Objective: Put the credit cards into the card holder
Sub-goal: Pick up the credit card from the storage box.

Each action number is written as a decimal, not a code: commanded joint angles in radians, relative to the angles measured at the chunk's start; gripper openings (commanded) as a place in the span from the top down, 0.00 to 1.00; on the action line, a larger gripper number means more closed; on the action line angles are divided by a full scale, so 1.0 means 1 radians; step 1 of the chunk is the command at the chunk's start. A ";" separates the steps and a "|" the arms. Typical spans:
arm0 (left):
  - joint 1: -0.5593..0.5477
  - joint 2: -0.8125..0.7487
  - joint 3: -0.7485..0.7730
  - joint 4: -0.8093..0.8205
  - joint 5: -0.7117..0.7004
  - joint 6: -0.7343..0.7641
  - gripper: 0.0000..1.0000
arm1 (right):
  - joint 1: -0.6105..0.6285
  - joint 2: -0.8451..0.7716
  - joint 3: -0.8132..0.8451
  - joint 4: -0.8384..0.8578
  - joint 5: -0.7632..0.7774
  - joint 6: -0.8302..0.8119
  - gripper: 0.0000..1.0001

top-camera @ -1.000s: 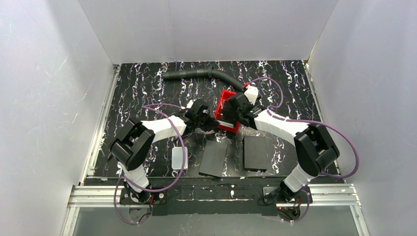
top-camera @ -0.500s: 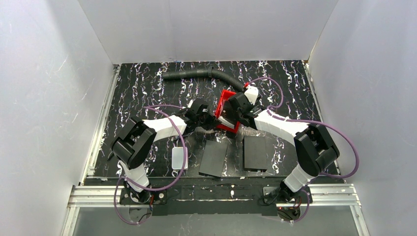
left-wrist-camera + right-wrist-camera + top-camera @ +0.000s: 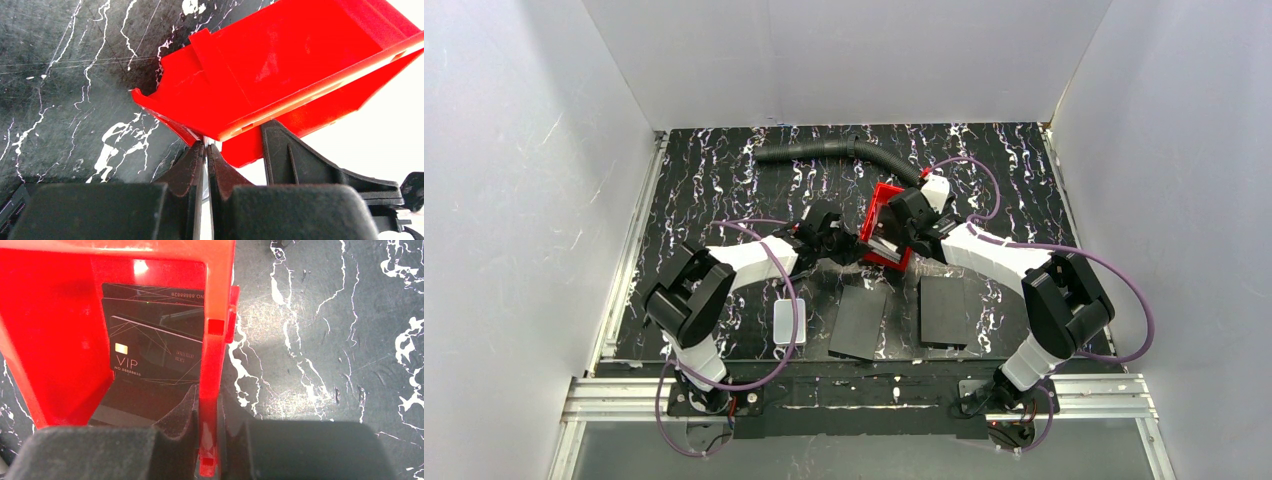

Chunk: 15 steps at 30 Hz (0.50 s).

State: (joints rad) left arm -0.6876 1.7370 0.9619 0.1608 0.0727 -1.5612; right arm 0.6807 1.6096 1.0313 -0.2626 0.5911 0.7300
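Note:
The red tray (image 3: 887,192) sits tilted at the table's middle, and its underside (image 3: 280,60) shows in the left wrist view. Black credit cards (image 3: 155,350) printed VIP lie stacked inside it. My right gripper (image 3: 207,395) is shut on the tray's side wall (image 3: 216,315), one finger inside and one outside. At the tray's near left corner, my left gripper (image 3: 205,145) is shut on a thin pale edge, seemingly one credit card seen edge-on. From above, this gripper (image 3: 852,250) lies just left of the tray. The card holder is the red tray.
Two flat black panels (image 3: 860,322) (image 3: 944,310) lie near the front. A white rounded box (image 3: 784,323) rests left of them under the left arm's purple cable. A black corrugated hose (image 3: 824,150) curves along the back. White walls enclose the table.
My left gripper has closed its jaws at the tray's corner and shifted slightly. The right gripper and the red tray have stayed put.

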 commanded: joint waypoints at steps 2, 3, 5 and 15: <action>0.008 -0.087 -0.010 -0.011 0.016 -0.006 1.00 | -0.013 0.021 -0.016 -0.141 -0.027 -0.003 0.99; 0.008 -0.096 -0.013 -0.011 0.015 -0.009 1.00 | -0.016 0.022 -0.015 -0.142 -0.030 -0.003 0.99; 0.009 -0.111 -0.021 -0.010 0.009 -0.019 1.00 | -0.026 0.027 -0.011 -0.143 -0.041 -0.003 0.99; 0.010 -0.120 0.007 -0.012 0.021 -0.042 1.00 | -0.077 0.090 0.049 -0.171 -0.127 -0.044 0.99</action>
State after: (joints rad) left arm -0.6823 1.6516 0.9463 0.1562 0.0875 -1.5867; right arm 0.6262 1.6409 1.0740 -0.2977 0.5194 0.7258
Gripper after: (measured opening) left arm 0.031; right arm 0.179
